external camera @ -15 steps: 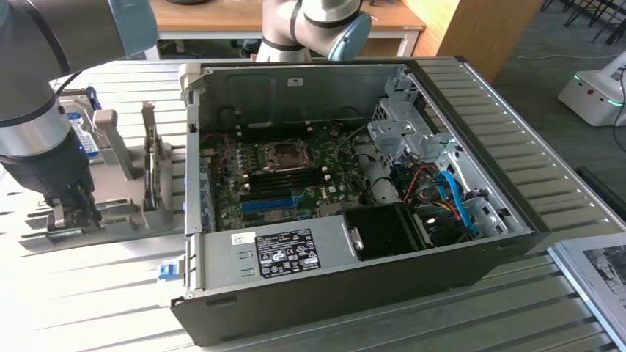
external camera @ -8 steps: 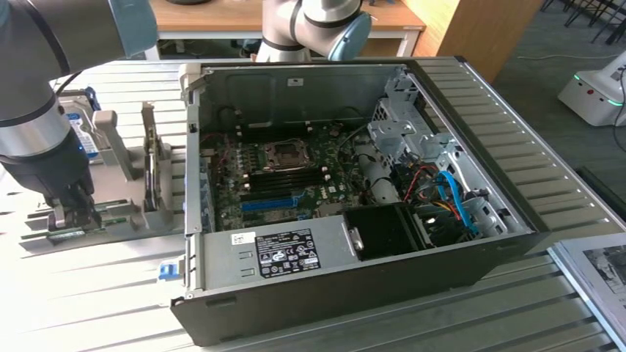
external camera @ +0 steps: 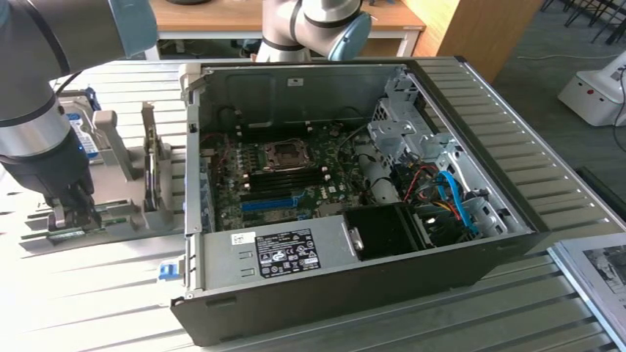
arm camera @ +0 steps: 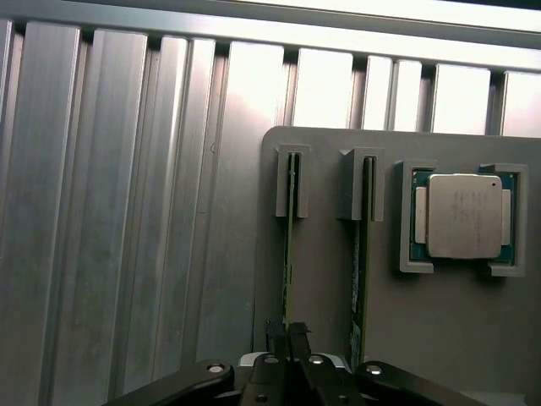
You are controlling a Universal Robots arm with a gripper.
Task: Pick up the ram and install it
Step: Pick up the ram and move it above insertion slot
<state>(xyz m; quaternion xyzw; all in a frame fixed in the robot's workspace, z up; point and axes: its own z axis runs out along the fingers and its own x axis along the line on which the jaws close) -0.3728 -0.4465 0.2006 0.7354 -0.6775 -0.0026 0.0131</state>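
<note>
While pinching the ram [arm camera: 289, 254] in narrow jaws:
Risks binding in its slot [arm camera: 292, 182] or slipping free if tilted.

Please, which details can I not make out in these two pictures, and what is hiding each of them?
- Faces of the ram: the wrist view sees it edge-on, so label and chips are hidden.
- Its end nearest the camera: wrist view, covered by the gripper closed on it.
- Holder contents: exterior view, partly behind the arm, and the sticks are too small.
- Memory slots on the motherboard: exterior view, too small to tell if free.
</note>
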